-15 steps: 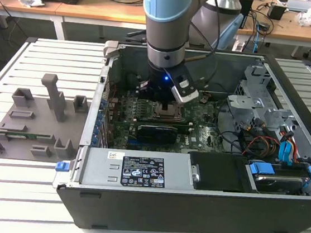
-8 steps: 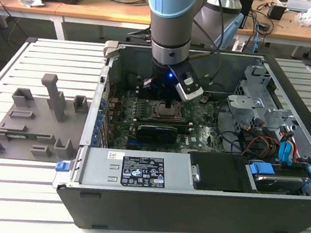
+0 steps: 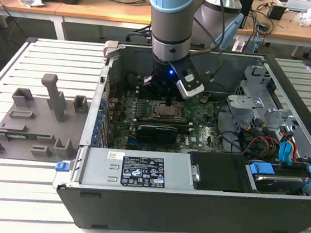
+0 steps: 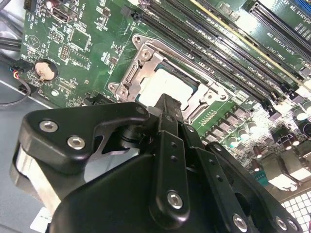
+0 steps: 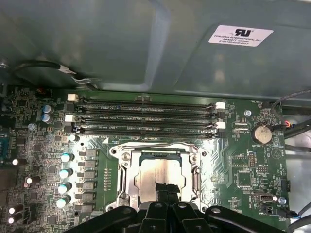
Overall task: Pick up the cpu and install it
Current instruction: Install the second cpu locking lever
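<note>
Fixture blocks (image 3: 37,120) sit outside the computer case (image 3: 190,205), well away from the socket (image 5: 158,177). Inside that socket's metal frame lies the cpu (image 5: 158,175), flat and square. My gripper (image 5: 165,191) hangs directly over it, tips close together at the chip's top; they do not pinch it.

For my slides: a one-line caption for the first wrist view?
Claw poised over the cpu lying in the motherboard socket, beside the memory slots.
</note>
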`<state>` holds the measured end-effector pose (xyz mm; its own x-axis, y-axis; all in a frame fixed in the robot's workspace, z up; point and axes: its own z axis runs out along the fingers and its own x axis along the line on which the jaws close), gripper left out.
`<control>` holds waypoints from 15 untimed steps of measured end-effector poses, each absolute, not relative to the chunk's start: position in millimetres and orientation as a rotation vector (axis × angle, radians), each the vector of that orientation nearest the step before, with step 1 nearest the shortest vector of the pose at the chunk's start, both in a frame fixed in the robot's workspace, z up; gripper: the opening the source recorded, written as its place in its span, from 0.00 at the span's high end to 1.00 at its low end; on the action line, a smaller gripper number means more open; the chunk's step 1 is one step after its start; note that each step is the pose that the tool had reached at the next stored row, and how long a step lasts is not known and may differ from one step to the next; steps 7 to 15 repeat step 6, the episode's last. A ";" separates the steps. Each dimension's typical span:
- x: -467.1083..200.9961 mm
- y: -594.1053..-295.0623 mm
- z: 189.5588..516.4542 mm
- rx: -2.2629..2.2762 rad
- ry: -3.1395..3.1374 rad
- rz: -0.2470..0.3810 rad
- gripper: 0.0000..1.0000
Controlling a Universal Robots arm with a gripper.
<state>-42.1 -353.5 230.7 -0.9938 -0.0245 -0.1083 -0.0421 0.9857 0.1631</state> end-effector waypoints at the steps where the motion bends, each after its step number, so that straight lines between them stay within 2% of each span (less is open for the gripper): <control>1: -42.1 -353.5 230.7 -0.051 3.025 0.252 0.89; 15: -42.1 -353.5 230.7 -0.051 3.025 0.251 0.89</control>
